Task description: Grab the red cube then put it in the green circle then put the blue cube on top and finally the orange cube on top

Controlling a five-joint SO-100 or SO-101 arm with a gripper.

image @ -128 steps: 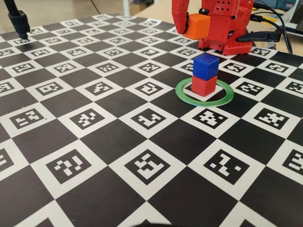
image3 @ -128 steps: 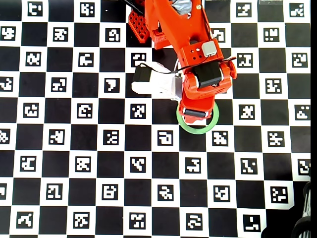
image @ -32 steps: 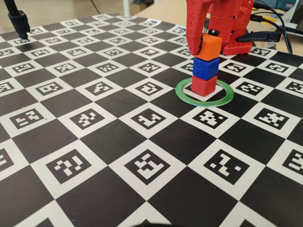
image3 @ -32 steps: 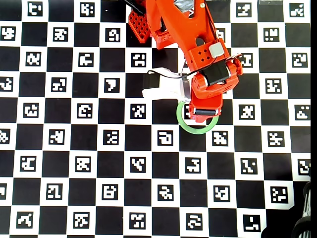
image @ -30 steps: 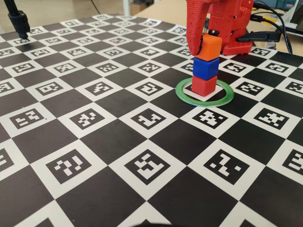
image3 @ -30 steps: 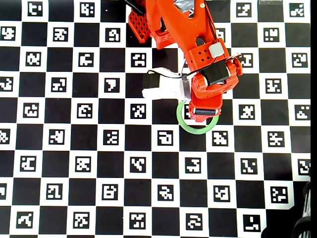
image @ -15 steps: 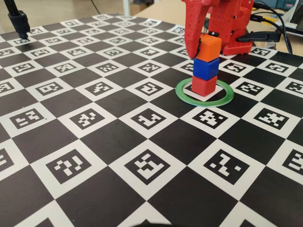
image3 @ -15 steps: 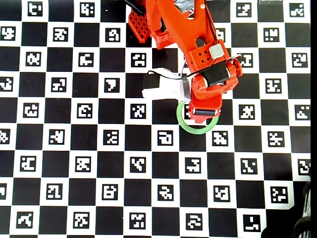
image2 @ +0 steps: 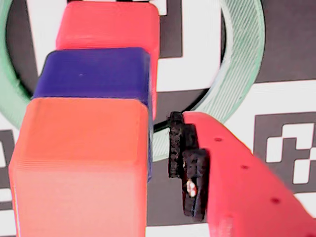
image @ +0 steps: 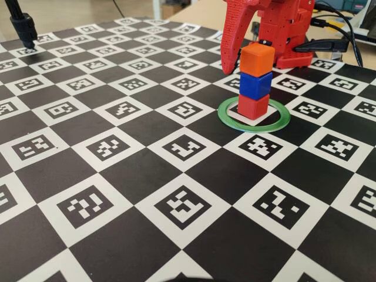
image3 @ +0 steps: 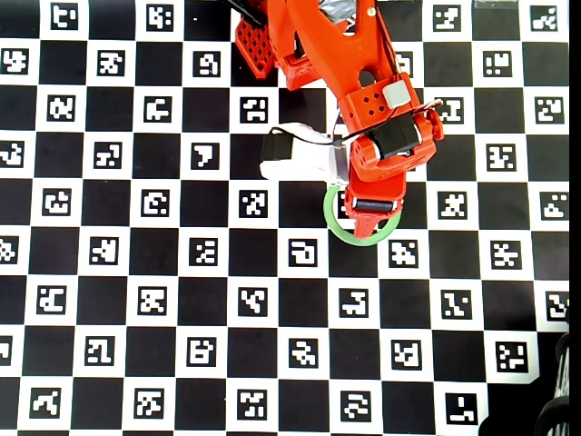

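The orange cube [image: 258, 59] tops the blue cube [image: 255, 84] and red cube [image: 253, 106] inside the green circle [image: 230, 120]; at three o'clock in the wrist view, our gripper [image2: 163, 148] stands open, empty. We'd best lift away without nudging the stack.

Black-and-white checkerboard marker mat [image: 117, 176], black stand [image: 22, 26] at far-left corner, cables [image: 343, 29]

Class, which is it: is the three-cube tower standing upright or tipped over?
Upright. In the fixed view the orange cube sits on the blue cube, on the red cube, inside the green circle.
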